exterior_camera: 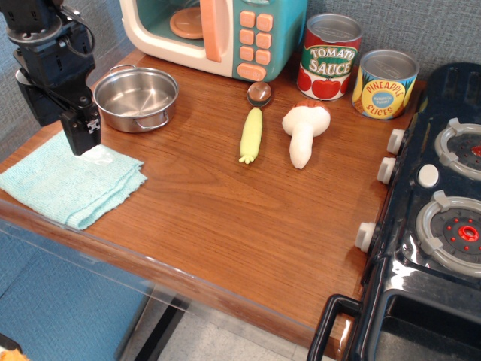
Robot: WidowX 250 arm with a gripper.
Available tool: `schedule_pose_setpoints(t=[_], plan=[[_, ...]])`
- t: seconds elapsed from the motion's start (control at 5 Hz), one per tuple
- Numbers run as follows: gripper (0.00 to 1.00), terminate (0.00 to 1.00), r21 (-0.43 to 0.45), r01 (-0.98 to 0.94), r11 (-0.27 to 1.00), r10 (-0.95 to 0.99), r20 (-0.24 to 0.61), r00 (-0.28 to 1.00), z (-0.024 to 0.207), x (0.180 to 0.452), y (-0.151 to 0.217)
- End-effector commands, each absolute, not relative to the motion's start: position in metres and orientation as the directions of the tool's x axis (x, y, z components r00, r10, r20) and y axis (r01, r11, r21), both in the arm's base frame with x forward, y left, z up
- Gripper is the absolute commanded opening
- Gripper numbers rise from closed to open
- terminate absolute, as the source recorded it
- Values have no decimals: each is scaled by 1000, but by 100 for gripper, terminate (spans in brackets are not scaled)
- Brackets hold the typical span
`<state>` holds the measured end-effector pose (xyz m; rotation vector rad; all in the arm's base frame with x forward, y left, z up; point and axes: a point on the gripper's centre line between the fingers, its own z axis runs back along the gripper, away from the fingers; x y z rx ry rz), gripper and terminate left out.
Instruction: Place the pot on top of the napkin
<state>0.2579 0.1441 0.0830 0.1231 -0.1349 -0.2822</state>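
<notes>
The pot point(136, 98) is a small shiny steel pot with two loop handles. It stands upright and empty on the wooden table at the back left, in front of the toy microwave. The napkin point(71, 180) is a light teal folded cloth lying flat at the table's front left corner. My gripper point(80, 134) is black and hangs low over the napkin's far edge, just left of the pot and apart from it. It holds nothing. Its fingers overlap from this angle, so I cannot see whether they are open or shut.
A toy microwave point(218, 34) stands at the back. A yellow-handled spoon point(252, 124) and a toy mushroom point(304, 131) lie mid-table. A tomato sauce can point(329, 56) and a pineapple can point(384, 84) stand back right. A toy stove point(436, 218) borders the right side.
</notes>
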Motion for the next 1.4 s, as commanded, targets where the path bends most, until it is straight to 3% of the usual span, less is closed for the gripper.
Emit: schedule_pose_setpoints(t=[0.0, 0.2, 0.6, 0.8, 1.0, 1.2], plan=[[100, 0, 140, 269, 953, -285, 115, 952, 83, 258, 144], [100, 0, 142, 238, 961, -258, 146, 955, 89, 275, 143], [100, 0, 191, 203, 960, -228, 122, 966, 86, 300, 123], [100, 0, 146, 144, 979, -167, 160, 973, 92, 335, 109], [100, 0, 136, 44, 990, -67, 173, 983, 90, 369, 119], [100, 0, 124, -86, 989, 68, 145, 987, 74, 386, 143]])
